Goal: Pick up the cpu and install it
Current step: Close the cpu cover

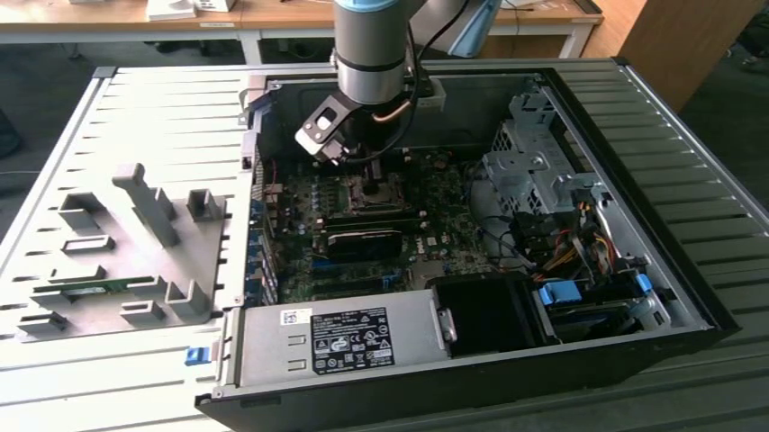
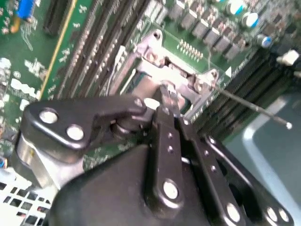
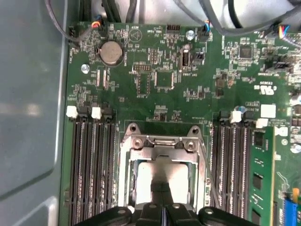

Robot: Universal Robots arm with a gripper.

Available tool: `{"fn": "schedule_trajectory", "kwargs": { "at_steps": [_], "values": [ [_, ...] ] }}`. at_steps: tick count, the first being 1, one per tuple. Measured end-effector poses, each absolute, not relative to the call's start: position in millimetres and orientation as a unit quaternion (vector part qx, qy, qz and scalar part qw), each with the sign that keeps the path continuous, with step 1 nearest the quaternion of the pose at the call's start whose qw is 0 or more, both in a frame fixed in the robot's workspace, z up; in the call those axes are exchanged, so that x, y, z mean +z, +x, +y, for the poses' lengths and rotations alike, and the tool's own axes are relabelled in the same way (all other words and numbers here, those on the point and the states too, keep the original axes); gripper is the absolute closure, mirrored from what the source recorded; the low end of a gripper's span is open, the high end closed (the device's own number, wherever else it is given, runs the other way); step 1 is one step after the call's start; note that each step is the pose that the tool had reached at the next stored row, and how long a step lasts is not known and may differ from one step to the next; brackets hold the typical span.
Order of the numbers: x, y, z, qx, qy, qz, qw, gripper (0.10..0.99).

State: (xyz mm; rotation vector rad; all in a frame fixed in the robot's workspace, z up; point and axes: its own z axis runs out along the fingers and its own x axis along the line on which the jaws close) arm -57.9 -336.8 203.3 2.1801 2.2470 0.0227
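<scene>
Silver-grey metal, the cpu (image 3: 160, 170) lies flat inside the socket's frame (image 3: 162, 142), midway across the motherboard (image 3: 188, 101), between the two banks of memory slots (image 3: 91, 165). The gripper (image 3: 162, 187) hangs straight above it, fingers drawn together with nothing clamped between them. Their tips are at the chip's top face, but I cannot tell whether they touch it. The chip's edges run square to the slots.

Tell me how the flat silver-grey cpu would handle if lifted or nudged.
The flat silver-grey square cpu looks rigid, so it likely won't flex. Its smooth metal top seems slippery, and being thin and flat, it should slide rather than roll. Sitting within the metal-framed socket, it probably cannot shift far sideways.
</scene>
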Motion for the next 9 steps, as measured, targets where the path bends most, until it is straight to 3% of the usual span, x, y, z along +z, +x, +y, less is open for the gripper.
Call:
{"fn": "schedule_trajectory", "kwargs": {
  "at_steps": [9],
  "values": [
    [223, -56, -337, 0.007, 0.697, 0.717, 0.005, 0.98]
  ]
}}
